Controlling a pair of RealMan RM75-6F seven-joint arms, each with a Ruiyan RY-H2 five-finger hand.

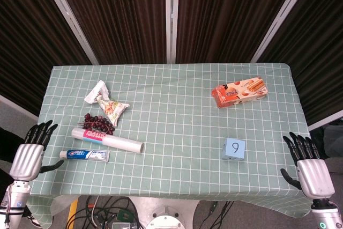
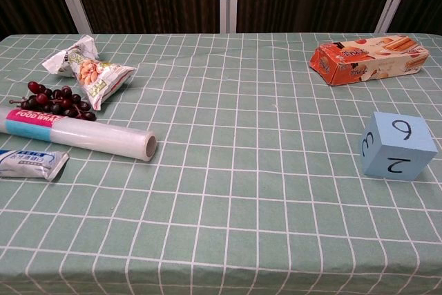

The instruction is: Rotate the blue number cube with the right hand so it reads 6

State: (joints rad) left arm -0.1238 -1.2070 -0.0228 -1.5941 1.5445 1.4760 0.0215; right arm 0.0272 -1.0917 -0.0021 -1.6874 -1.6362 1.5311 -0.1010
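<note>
The blue number cube (image 1: pixel 234 149) rests on the green checked tablecloth at the right front; from the head view its top face reads 9. The chest view shows the same cube (image 2: pixel 398 146) with the top digit plus a 3 on its left side and a 2 on its front side. My right hand (image 1: pixel 307 165) hovers open at the table's right front edge, fingers spread and pointing away from me, well to the right of the cube and not touching it. My left hand (image 1: pixel 31 150) is open at the left front edge. Neither hand appears in the chest view.
An orange biscuit box (image 1: pixel 239 92) lies behind the cube. On the left are a snack bag (image 1: pixel 108 104), dark grapes (image 1: pixel 98 123), a plastic wrap roll (image 1: pixel 107 139) and a toothpaste tube (image 1: pixel 86 155). Dark curtains hang behind the table (image 1: pixel 177 175).
</note>
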